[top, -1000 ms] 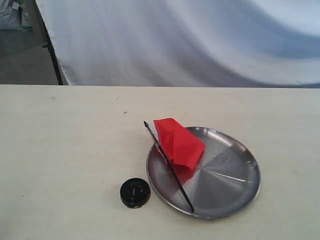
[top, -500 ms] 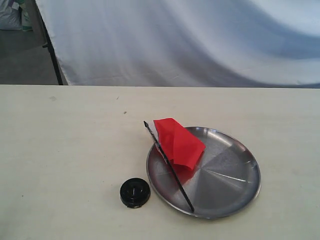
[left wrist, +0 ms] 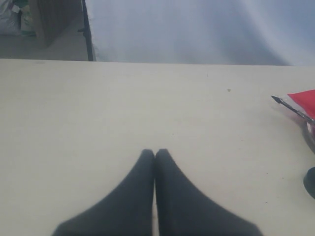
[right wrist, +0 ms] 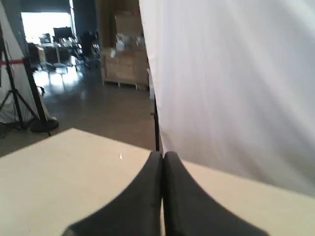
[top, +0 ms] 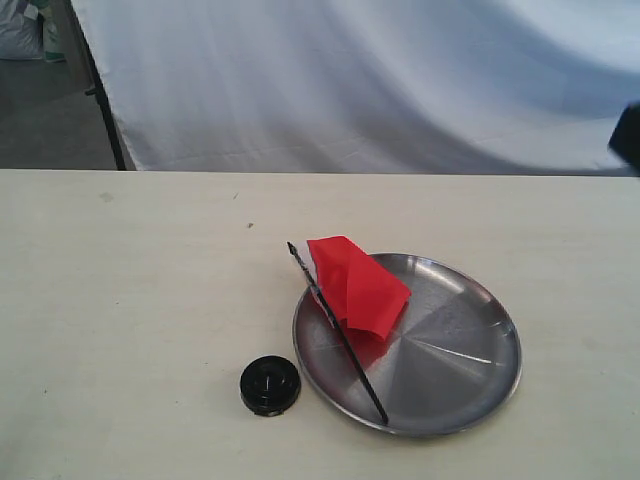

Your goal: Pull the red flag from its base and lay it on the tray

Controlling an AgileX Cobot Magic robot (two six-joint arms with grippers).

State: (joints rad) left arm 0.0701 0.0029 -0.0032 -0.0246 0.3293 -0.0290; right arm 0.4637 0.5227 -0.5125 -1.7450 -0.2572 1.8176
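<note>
The red flag [top: 357, 285] lies on the silver tray [top: 470, 370], its cloth crumpled at the tray's far left and its black stick [top: 345, 345] slanting across the left rim. The black base [top: 269, 385] sits alone on the table just left of the tray. In the left wrist view the flag's pointed tip and red cloth [left wrist: 301, 102] show at the frame's edge. My left gripper [left wrist: 155, 153] is shut and empty, well away from them. My right gripper [right wrist: 162, 155] is shut and empty, up high at the table's right side; a dark part of it [top: 628, 135] shows at the exterior view's right edge.
A white cloth backdrop [top: 380, 80] hangs behind the table, with a black stand leg [top: 105, 110] at its left end. Boxes and a tripod stand on the floor beyond, seen in the right wrist view.
A dark part of the right arm has come into the exterior view at the right edge. Flag, tray and base have not moved.
</note>
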